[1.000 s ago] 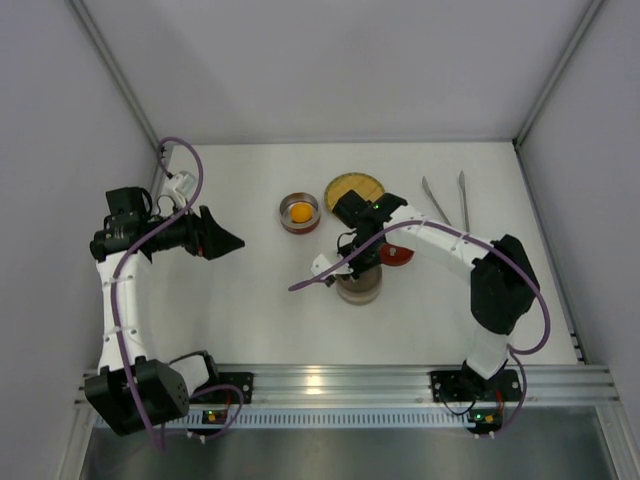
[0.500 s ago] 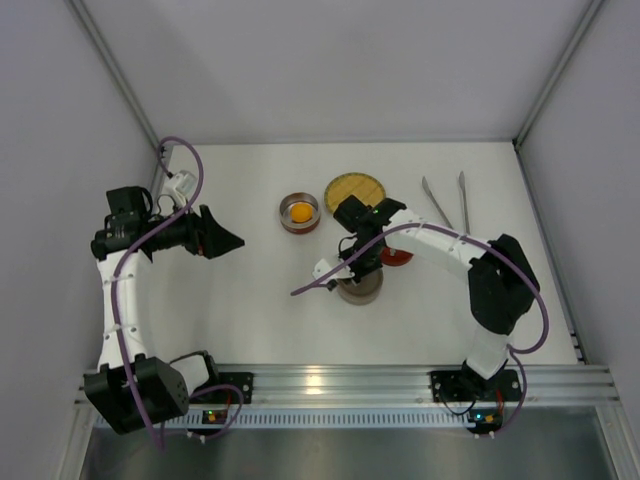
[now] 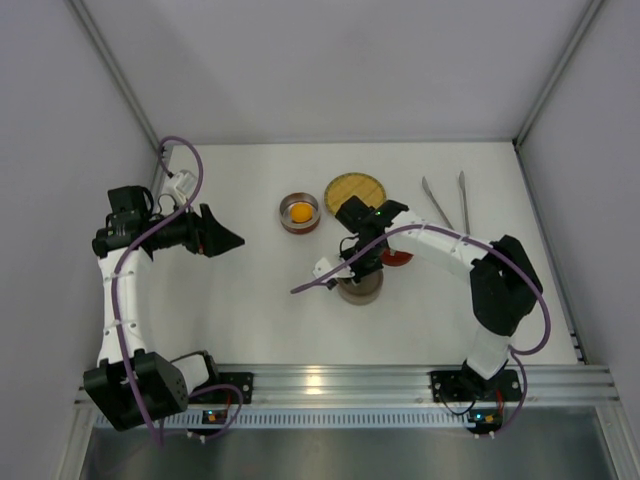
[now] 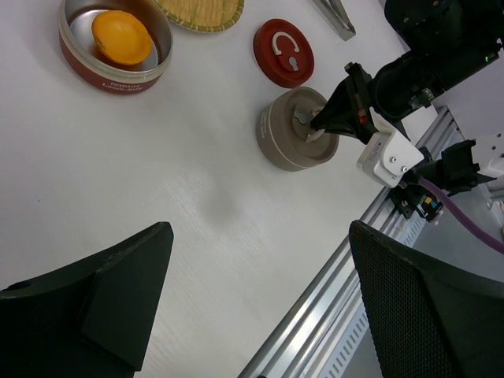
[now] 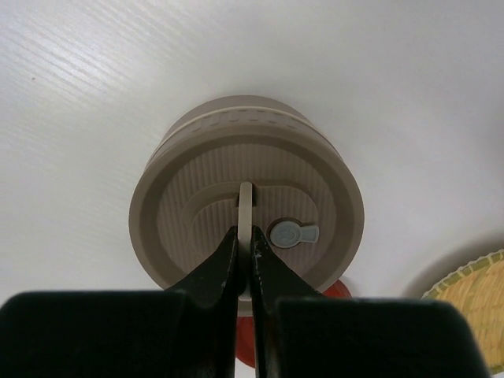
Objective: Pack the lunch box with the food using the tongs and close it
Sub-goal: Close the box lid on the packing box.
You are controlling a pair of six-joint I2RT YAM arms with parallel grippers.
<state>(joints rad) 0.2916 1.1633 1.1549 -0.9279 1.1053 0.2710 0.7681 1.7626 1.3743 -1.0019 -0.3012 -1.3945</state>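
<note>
My right gripper [image 5: 245, 240] pinches the thin upright tab [image 5: 245, 203] on the round beige lunch box [image 5: 185, 228] beneath it. My left gripper [image 4: 258, 260] hangs spread wide, with the orange ball [image 4: 121, 36] in a red tin [image 4: 83, 69] ahead.

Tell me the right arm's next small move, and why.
Probably ease down the last bit and let go: the right gripper is shut on the upright tab of the beige lid, which sits level on its container, so it should stay there once released.
</note>
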